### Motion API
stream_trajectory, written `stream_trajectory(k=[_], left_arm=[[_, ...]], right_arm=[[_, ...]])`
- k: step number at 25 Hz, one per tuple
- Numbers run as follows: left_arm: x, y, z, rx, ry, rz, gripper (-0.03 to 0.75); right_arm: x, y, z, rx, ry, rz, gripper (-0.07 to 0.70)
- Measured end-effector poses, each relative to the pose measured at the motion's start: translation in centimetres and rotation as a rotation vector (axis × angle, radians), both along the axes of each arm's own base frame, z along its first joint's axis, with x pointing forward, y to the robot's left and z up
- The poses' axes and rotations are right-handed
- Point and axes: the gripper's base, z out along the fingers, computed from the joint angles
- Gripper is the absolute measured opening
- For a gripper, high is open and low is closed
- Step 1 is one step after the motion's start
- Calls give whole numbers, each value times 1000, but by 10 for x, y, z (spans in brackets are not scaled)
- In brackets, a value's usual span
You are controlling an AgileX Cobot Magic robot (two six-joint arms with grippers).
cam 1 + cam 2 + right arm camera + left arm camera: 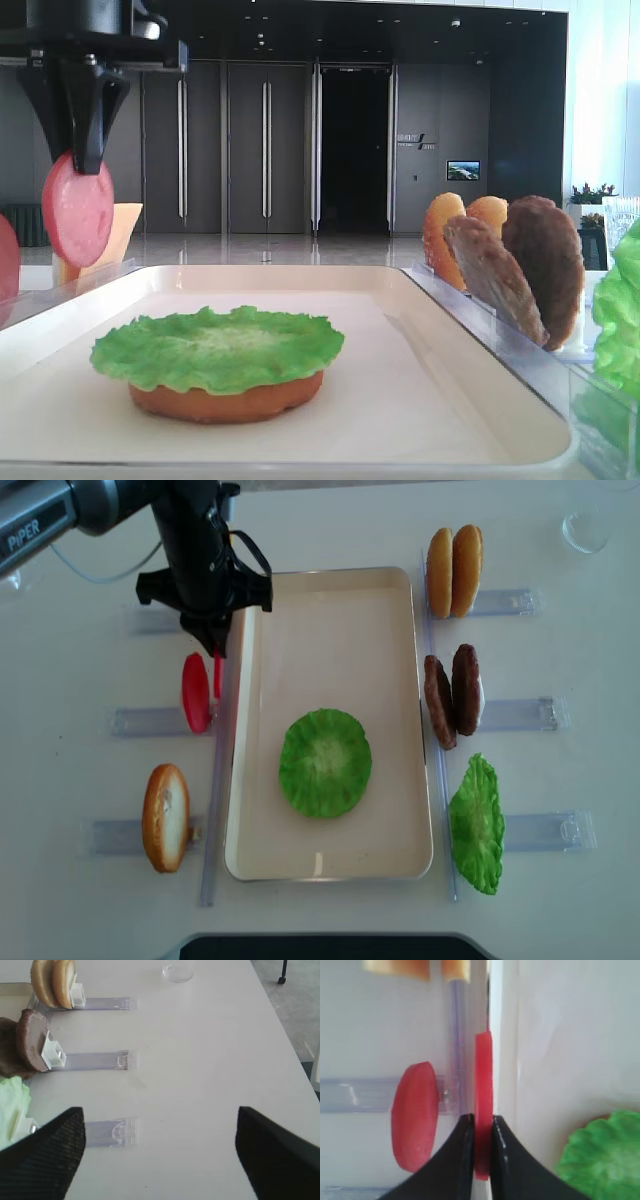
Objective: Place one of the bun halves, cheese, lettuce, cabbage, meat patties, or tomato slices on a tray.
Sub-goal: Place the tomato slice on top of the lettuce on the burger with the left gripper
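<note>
My left gripper is shut on a red tomato slice, which hangs upright and edge-on just outside the left rim of the cream tray. In the left wrist view both black fingers clamp the slice. A second tomato slice stands in its holder beside it. On the tray lies lettuce on a bun half. My right gripper is open over bare table, holding nothing. I see no cabbage that I can tell apart.
A bun half stands at the left front and cheese behind the held slice. Right of the tray stand two bun halves, two meat patties and a green leaf. A clear cup sits at the far right.
</note>
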Motion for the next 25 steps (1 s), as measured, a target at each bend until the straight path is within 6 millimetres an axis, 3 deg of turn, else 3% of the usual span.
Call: stream_trajectory(k=[5, 14, 25], left_arm=[[1, -3, 28, -62, -72, -5, 48], [-4, -5, 31, -99, -56, -25, 48], [-65, 24, 48, -95, -48, -18, 48]], right_arm=[[0, 0, 0, 0, 0, 0, 580], [0, 0, 0, 0, 0, 0, 580], [0, 0, 0, 0, 0, 0, 580]])
